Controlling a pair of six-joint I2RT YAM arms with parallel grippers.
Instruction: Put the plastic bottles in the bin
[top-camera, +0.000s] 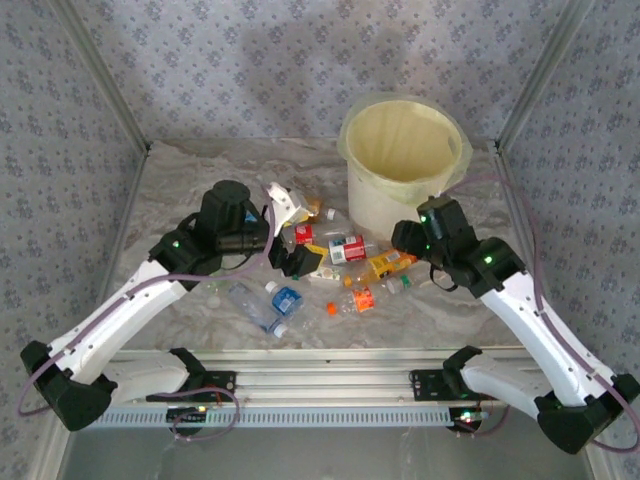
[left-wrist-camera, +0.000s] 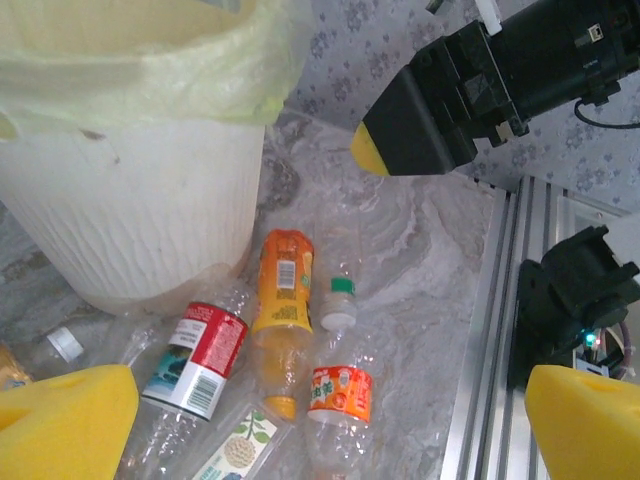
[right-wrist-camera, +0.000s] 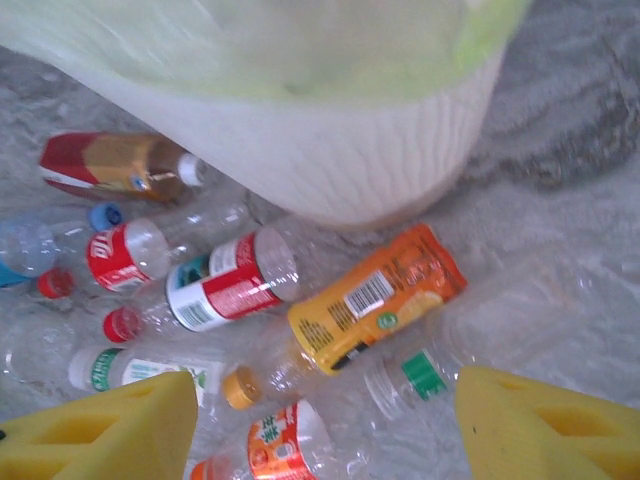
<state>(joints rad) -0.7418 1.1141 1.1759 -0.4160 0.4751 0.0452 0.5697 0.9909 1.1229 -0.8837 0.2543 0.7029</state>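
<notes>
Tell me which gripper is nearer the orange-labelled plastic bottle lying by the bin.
Right. The right gripper hovers close by the orange-labelled plastic bottle, open jaws facing it. The left gripper sits farther off to its left, across the bottle pile.

Bottles (right-wrist-camera: 268, 262) of clear, glossy plastic, several of them crumpled, carry shiny printed film labels (right-wrist-camera: 375, 295) on a smooth, marble-patterned worktop (top-camera: 190, 170) that has a faint sheen. The cream-white bin (top-camera: 385, 200) is matt plastic with a finely ribbed wall, and it is lined with a thin, wrinkled, translucent yellow-green plastic bag (left-wrist-camera: 150, 60). The pads (left-wrist-camera: 60, 420) of the left gripper (left-wrist-camera: 325, 420) look like matt, spongy yellow foam, the arm shells (top-camera: 110, 322) are smooth, glossy white plastic, and the front rail (top-camera: 320, 385) is ridged, brushed metal, seemingly aluminium.
</notes>
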